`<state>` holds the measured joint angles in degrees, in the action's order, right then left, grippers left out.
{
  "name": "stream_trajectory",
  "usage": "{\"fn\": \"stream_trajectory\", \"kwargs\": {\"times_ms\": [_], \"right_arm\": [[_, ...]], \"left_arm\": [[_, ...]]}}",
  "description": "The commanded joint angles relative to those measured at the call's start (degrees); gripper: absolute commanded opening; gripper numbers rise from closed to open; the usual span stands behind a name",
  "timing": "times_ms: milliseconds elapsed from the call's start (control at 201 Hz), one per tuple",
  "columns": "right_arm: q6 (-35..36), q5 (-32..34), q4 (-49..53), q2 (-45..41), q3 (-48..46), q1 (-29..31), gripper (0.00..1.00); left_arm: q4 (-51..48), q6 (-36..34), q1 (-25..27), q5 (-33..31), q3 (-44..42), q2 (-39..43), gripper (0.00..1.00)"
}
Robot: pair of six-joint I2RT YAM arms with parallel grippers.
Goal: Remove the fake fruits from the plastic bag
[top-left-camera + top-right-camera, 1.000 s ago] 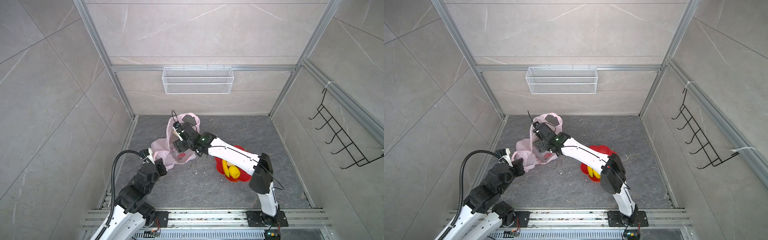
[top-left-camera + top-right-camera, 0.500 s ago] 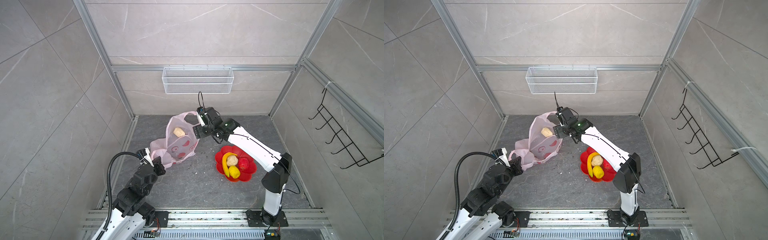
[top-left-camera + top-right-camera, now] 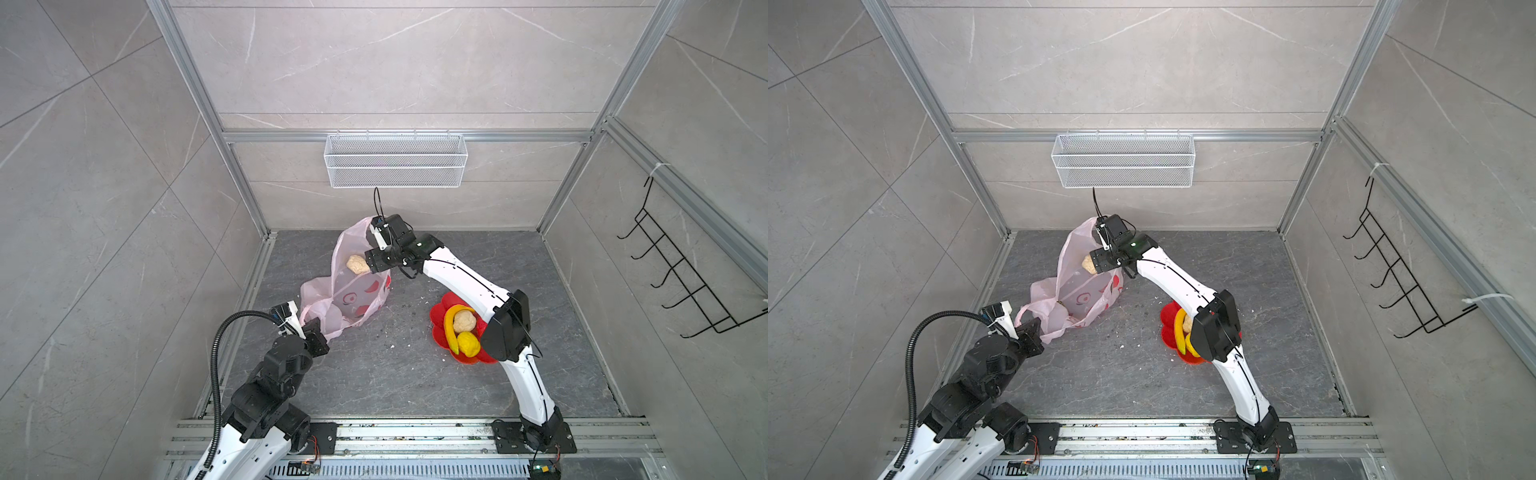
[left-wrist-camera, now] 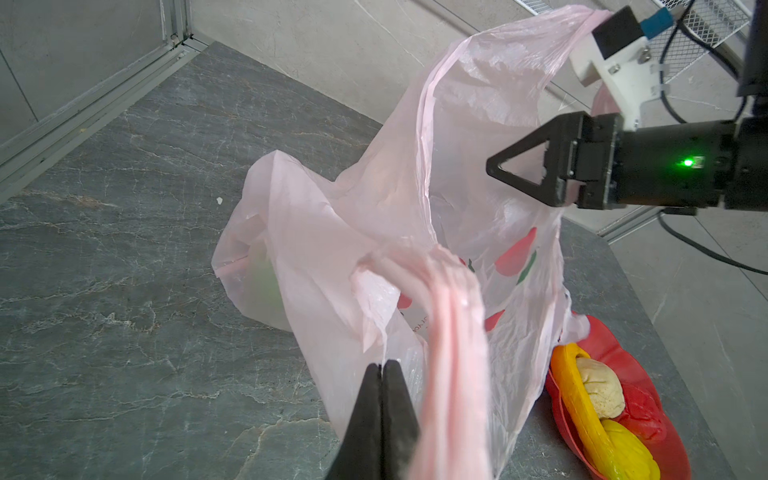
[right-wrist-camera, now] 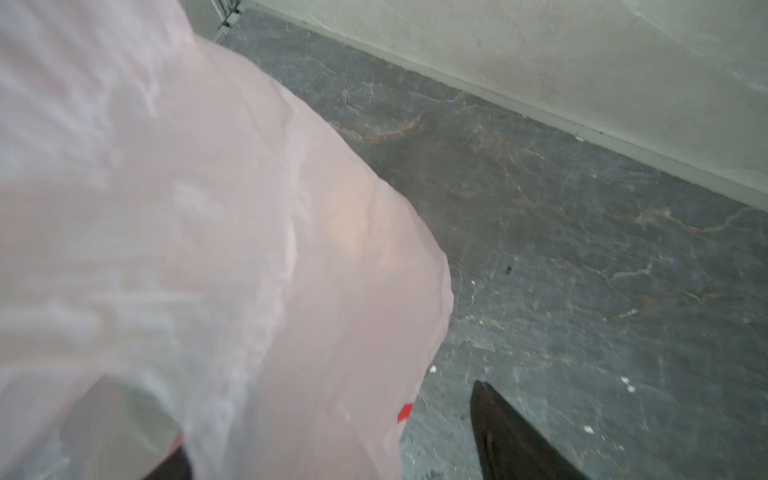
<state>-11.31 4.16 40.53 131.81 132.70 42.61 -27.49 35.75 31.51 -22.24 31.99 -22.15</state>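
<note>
Nearest, my left gripper (image 4: 382, 368) is pressed fully shut. The bunched handle of the one plastic bag (image 4: 415, 174) runs alongside it; I cannot tell if film is caught.

Right of it, one red dish (image 4: 611, 345) holds four fake fruits: banana (image 4: 573, 395), beige piece (image 4: 602, 386), yellow lumpy fruit (image 4: 627, 449) and red fruit (image 4: 640, 411). In both top views my right arm (image 3: 465, 278) covers the red one.

One green ball (image 4: 262, 282) shows through the film only in the left wrist view.

Farthest, my right gripper (image 3: 368, 265) is spread wide at the raised bag mouth, the second beige piece (image 3: 355, 264) at its tips, with no grip I can see.

No text is legible; print on the plastic bag (image 4: 353, 249) is too small
</note>
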Motion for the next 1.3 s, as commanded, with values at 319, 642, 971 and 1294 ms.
{"fn": "stream_trajectory", "kwargs": {"times_ms": [319, 642, 971, 1294], "right_arm": [[4.94, -2.50, -3.94, 4.90, 14.61, -0.51, 0.13], [9.95, -10.34, -1.81, -5.88, 15.54, 2.37, 0.08], [13.71, -8.30, 1.16, -11.97, 14.44, 5.60, 0.07], [14.65, -4.77, 1.10, -13.51, 12.17, 6.24, 0.07]], "left_arm": [[9.05, -6.12, -0.20, -3.77, 6.47, -12.34, 0.00], [12.90, -10.35, -4.99, -0.02, 17.92, -25.72, 0.00], [9.73, -6.08, -12.72, 8.24, 19.41, -31.62, 0.00], [13.21, -5.08, -16.74, 15.40, 19.45, -35.84, 0.00]]}}
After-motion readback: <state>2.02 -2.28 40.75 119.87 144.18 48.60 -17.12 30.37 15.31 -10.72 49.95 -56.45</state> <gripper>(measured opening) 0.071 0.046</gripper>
